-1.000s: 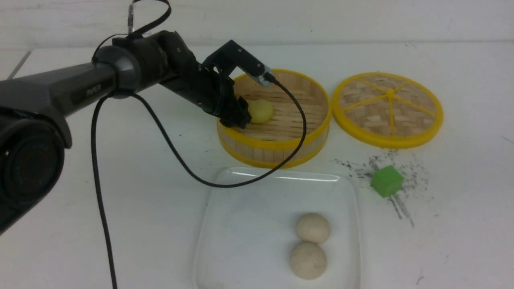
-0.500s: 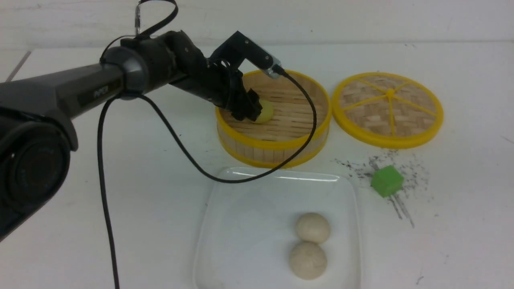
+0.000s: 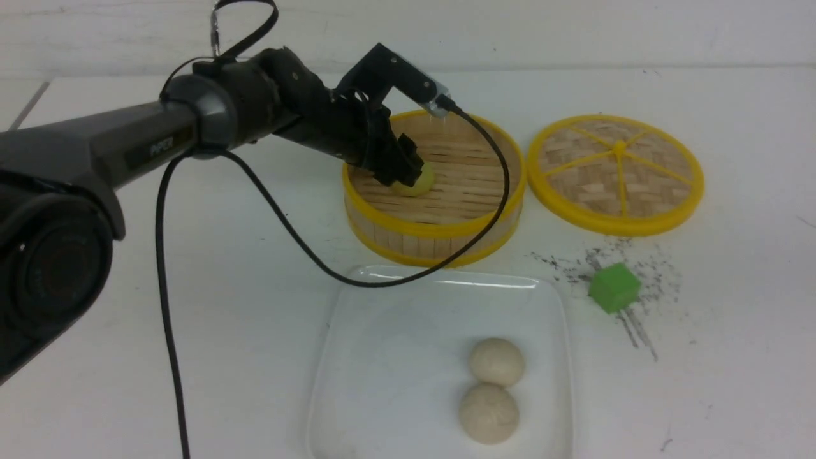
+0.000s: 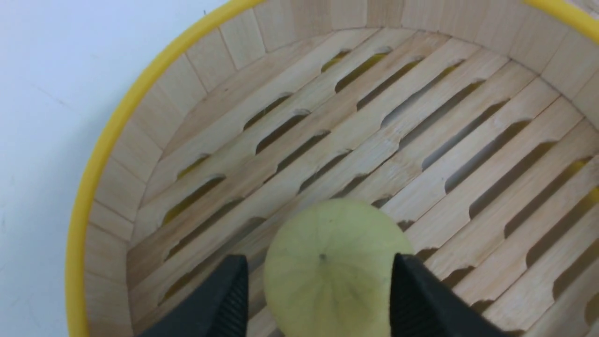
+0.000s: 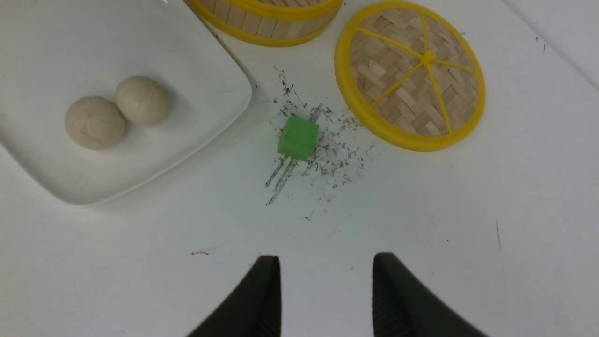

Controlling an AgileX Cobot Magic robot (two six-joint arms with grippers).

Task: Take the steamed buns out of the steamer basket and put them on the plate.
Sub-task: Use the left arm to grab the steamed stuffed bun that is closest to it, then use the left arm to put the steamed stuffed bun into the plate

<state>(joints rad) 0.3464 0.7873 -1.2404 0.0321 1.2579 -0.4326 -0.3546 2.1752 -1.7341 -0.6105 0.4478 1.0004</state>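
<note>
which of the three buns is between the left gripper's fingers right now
The pale yellow bun, alone in the steamer basket, flanked by the fingers of the left gripper. The off-white bun and the beige bun lie touching on the plate.

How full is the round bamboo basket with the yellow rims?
Nearly empty: the round bamboo basket holds just one pale yellow dome-shaped bun, resting on its slatted floor; the visible floor is otherwise bare.

The tall wall of the steamer basket (image 3: 408, 239) rings the yellow bun (image 3: 423, 185), so the only way in is from above, and the left gripper (image 3: 407, 173) fills that spot. A black cable (image 3: 382, 284) hangs across the basket's front, maybe touching its rim. In front of the basket, the plate (image 3: 382, 370) is bare to the left of two pale buns (image 3: 497, 361).
</note>
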